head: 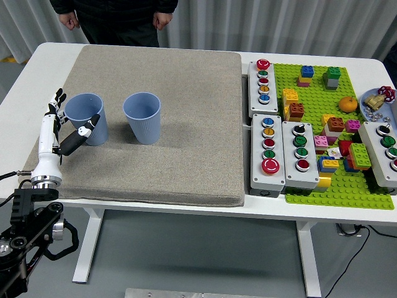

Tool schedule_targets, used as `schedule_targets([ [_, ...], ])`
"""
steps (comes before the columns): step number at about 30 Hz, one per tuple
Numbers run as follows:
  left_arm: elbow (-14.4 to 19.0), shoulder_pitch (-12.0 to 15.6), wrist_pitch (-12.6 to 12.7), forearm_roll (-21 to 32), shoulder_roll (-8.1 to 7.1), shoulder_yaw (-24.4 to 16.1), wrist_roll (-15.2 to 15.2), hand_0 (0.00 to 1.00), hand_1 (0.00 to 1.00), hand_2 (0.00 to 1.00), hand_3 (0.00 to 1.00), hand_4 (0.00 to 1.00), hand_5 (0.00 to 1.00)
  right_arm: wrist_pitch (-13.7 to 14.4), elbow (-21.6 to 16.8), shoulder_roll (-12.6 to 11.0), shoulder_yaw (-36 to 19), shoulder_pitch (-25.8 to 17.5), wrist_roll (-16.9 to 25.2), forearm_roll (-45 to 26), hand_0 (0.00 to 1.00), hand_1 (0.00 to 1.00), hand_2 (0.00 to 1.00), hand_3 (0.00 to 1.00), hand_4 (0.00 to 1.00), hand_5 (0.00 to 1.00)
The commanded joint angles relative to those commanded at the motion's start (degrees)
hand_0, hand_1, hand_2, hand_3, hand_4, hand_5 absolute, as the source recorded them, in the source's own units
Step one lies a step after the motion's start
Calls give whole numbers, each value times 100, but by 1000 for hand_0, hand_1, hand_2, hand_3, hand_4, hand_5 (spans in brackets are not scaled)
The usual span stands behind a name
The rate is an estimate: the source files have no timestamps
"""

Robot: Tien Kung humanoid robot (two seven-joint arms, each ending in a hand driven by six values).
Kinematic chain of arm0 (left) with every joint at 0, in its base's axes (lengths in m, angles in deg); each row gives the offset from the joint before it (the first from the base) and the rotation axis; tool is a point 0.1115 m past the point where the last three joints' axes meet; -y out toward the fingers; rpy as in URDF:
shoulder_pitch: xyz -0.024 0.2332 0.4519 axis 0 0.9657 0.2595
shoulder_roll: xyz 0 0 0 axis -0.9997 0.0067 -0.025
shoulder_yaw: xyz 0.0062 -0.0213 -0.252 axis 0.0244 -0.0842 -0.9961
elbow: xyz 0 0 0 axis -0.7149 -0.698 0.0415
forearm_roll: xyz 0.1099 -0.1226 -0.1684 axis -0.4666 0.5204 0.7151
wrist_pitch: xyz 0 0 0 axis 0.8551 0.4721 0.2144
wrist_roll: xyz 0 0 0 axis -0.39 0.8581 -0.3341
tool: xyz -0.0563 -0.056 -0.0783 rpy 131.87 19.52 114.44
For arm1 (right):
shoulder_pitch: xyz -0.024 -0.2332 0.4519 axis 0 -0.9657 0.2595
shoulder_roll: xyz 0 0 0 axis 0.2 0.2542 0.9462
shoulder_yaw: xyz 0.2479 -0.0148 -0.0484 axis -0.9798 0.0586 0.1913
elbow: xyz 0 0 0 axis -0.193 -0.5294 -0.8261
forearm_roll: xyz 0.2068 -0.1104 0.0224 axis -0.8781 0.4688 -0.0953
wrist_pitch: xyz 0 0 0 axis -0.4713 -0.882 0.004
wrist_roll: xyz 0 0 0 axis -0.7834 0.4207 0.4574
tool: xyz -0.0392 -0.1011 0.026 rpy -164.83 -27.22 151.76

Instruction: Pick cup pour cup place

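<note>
- The left robot hand [62, 124] sits just to the left of the left cup [85, 118], white fingers spread and gripping nothing; the thumb tip reaches toward the cup's wall, though I cannot tell whether it touches.
- The hand stands edge-on with its palm turned to the cup, which looks like the posture for a side grasp or a release. I would judge the cup has no firm hold on it at this moment.
- The left cup stands upright on the grey mat [186, 124], mouth up. A second cup [143, 117], the same pale blue, stands upright just to its right with a clear gap between them, close enough that one could be tipped over the other.
- The mat probably keeps the light cups from sliding on the worktop [260, 208].
- Well to the right of the cups sit button boxes [268, 141] and a green plate [347, 186] of toy bricks, away from the pouring.
- Beyond the cups a person [118, 15] stands at the far edge, hands hanging, touching nothing.
- Neither cup's contents can be made out. The robot's right arm is out of sight, and the left arm is cut off at the bottom corner.
</note>
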Motion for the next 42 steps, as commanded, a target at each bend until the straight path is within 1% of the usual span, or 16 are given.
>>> schedule_targets([
  [3, 159, 115, 4, -19, -54, -65, 12, 731, 812, 996, 998, 977, 475, 0, 0, -3, 1, 1, -1, 1, 741, 703, 722, 639, 218, 380],
  [5, 461, 310, 17, -82, -71, -239, 35, 731, 812, 996, 998, 977, 475, 2, 0, -4, -5, -5, -1, -2, 741, 703, 722, 639, 218, 380],
  [7, 637, 377, 26, -124, -46, -390, 48, 731, 812, 996, 998, 977, 475, 4, 0, -2, -10, -10, -1, 3, 741, 703, 722, 639, 218, 380],
  [10, 877, 382, 36, -224, -25, -693, 89, 728, 815, 996, 998, 988, 488, 2, 0, -5, -16, -13, -4, 19, 741, 703, 721, 639, 218, 381],
  [14, 991, 325, 49, -118, -50, -907, 107, 728, 815, 996, 998, 988, 488, 3, 0, -12, -4, -11, 1, 4, 741, 703, 721, 639, 218, 381],
  [15, 997, 318, 44, -92, -52, -926, 111, 684, 798, 980, 998, 995, 498, 3, 0, -14, -2, -10, 2, 2, 742, 703, 721, 640, 221, 379],
  [20, 929, 291, 134, -71, -32, -976, 100, 684, 798, 980, 998, 995, 498, 12, 0, -19, 16, -3, 16, -42, 742, 703, 721, 640, 221, 379],
  [21, 904, 292, 170, -66, -20, -985, 96, 619, 754, 950, 998, 998, 522, 14, 0, -19, 18, -2, 17, -46, 742, 703, 722, 640, 223, 378],
  [26, 806, 307, 414, -33, 26, -1041, 75, 619, 754, 950, 998, 998, 522, 15, 0, -14, 15, -7, 13, -30, 742, 703, 722, 640, 223, 378],
  [27, 786, 315, 460, 51, 33, -1058, 51, 528, 678, 906, 971, 998, 529, 14, 0, -12, 18, -14, 12, -31, 742, 703, 721, 640, 225, 380],
  [28, 773, 323, 480, 112, 37, -1070, 42, 528, 678, 906, 971, 998, 529, 14, 0, -10, 18, -20, 11, -29, 742, 703, 721, 640, 225, 380],
  [32, 743, 348, 462, 289, 37, -1085, 26, 528, 678, 906, 971, 998, 529, 13, 0, -7, 12, -34, 7, -6, 742, 703, 721, 640, 225, 380],
  [33, 740, 352, 462, 318, 38, -1087, 17, 521, 660, 899, 967, 998, 534, 12, 0, -6, 11, -39, 7, -2, 742, 702, 721, 640, 225, 379],
  [38, 744, 348, 481, 317, 38, -1076, 6, 521, 660, 899, 967, 998, 534, 14, 0, -6, 4, -39, 9, 1, 742, 702, 721, 640, 225, 379],
  [39, 743, 346, 477, 309, 37, -1073, 15, 392, 593, 891, 959, 998, 540, 14, 0, -6, 7, -38, 10, -4, 742, 703, 721, 641, 226, 380],
  [42, 745, 345, 461, 258, 36, -1060, 46, 392, 593, 891, 959, 998, 540, 16, 0, -6, 12, -38, 13, -16, 742, 703, 721, 641, 226, 380],
])
